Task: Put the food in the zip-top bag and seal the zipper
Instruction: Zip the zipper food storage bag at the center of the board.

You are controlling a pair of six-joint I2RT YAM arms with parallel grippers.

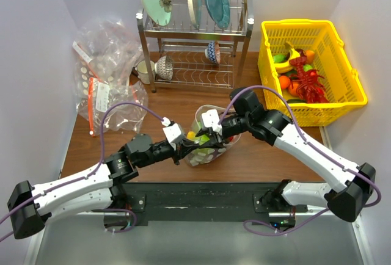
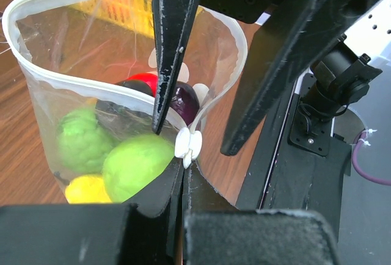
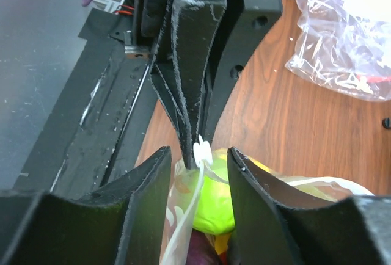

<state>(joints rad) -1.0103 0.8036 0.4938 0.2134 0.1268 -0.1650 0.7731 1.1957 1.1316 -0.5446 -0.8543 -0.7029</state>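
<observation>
Full bag [image 2: 91,45], zipper [image 2: 79,85] not yet run shut.

Middle of the overhead frame: the bag holds the food [image 2: 137,164], mouth gaping. The left gripper [image 2: 183,182] is clamped together on the bag's corner beside the white slider [image 2: 187,145]. The right gripper [image 3: 200,155] has its 2 jaws apart, straddling that slider. If they close on loose film instead, the zipper could stall, or the pull could tip the bag and spill it. No writing I can read; labels on the spare bags [image 1: 104,82], upper left, are too small.
</observation>
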